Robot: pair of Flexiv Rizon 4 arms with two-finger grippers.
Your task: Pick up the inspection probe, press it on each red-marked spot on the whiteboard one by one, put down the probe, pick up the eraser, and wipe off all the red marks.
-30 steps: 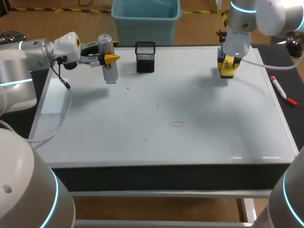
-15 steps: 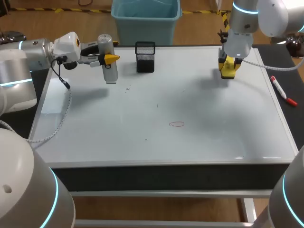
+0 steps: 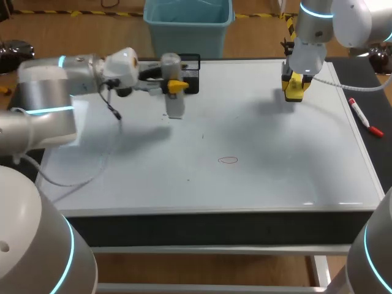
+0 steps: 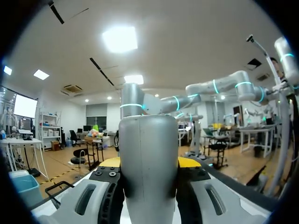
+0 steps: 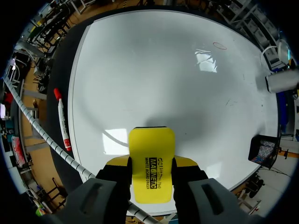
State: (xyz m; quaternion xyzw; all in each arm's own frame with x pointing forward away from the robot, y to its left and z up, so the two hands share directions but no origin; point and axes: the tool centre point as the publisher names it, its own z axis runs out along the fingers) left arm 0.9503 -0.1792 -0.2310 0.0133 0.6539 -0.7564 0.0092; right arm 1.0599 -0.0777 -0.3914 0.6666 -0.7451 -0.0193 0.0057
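The left jaws are closed on the inspection probe (image 3: 173, 92), a grey cylinder held upright over the far left part of the whiteboard (image 3: 257, 184). In the left wrist view the probe fills the gap between the two yellow fingertips (image 4: 189, 162), which press it from both sides. Its lower end is clear of the board. The right jaws stand only as far apart as the narrow side of the yellow eraser (image 5: 150, 161) and grip it from both sides, over the whiteboard's far right part.

A black mesh pen holder (image 3: 191, 61) stands just behind the probe at the board's far edge, partly hidden by the left jaws. A red-capped marker (image 3: 365, 117) lies on the dark counter (image 3: 355, 73) strip beside the whiteboard's right edge, near the right arm.

One thin red oval mark (image 3: 228, 160) shows near the middle of the whiteboard. It lies nearer the camera than both jaws and between them, well apart from the probe and from the eraser
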